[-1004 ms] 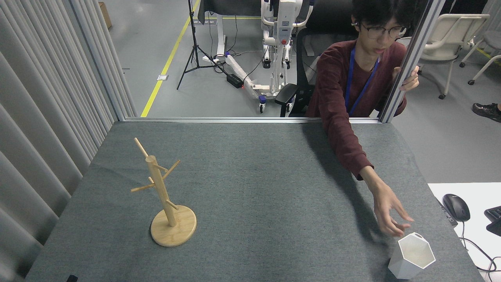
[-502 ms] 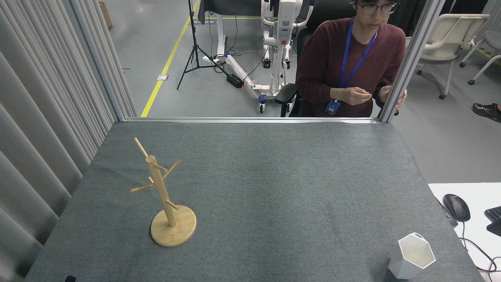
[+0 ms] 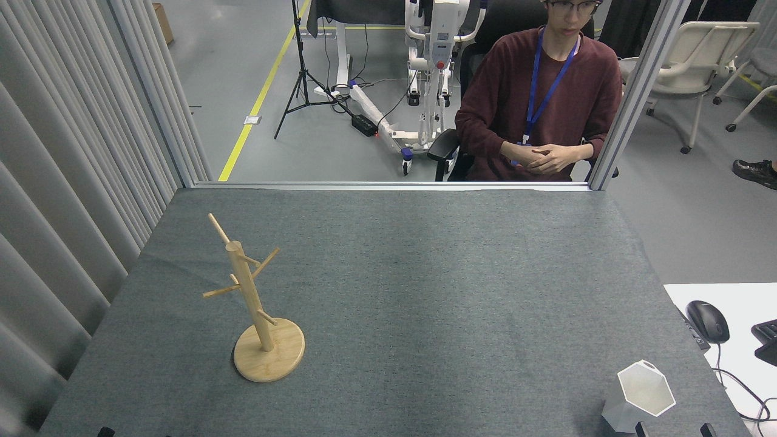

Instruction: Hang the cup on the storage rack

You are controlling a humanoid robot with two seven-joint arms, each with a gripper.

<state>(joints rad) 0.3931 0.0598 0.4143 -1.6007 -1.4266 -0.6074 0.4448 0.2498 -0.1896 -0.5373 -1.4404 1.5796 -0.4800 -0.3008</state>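
Reaching for the cup [image 3: 644, 396] comes first.

The cup stands upright at the tabletop's [image 3: 425, 291] near right corner, well apart from the storage rack [image 3: 258, 309]; both tools are open. Grip a faceted wall, leaving the far-side tab handle free.

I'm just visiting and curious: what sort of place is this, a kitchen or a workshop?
Most likely a robotics lab or test bay, not a kitchen: a felt-covered table framed by aluminium posts, a tripod stand and wheeled white equipment on a floor with yellow tape.
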